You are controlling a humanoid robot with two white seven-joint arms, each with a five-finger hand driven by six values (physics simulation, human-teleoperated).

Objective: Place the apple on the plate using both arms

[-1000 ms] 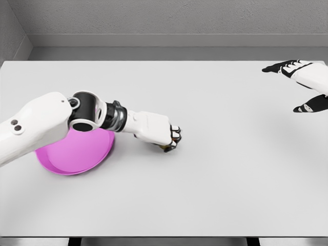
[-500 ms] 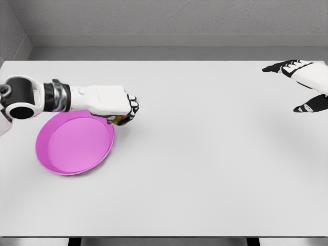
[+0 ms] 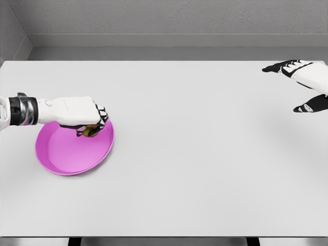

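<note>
head view looks down on a pale grey table (image 3: 195, 169) that fills most of the frame, with a grey wall running along its far edge and the near edge showing as a dark strip at the bottom.

left hand (image 3: 79, 114) reaches in from the left edge, forearm level, fingers curled tight around the apple (image 3: 91, 131). only a small yellowish-brown patch of the fruit shows beneath the knuckles; the rest is hidden inside the fist. the fist sits over the far right portion of the pink plate (image 3: 64, 156), just inside its rim. whether the apple touches the plate floor or hangs slightly above it cannot be told from this angle.

below and to the left of the fist, the plate's shallow basin lies bare, its raised rim curving round toward the near side. the plate's left rim sits close to the table's left edge, so room on that side of the hand is tight. to the right of the hand the tabletop runs wide and bare toward the other arm, and toward the near edge there is likewise broad open surface.

right hand (image 3: 302, 82) shows at the far right edge, well apart from the left hand and the plate, hovering near the table's far right corner. its fingers are spread, dark fingertips pointing left, thumb lower down, holding nothing.

no brand marks, labels or writing can be read on the arms, the plate or the table.
</note>
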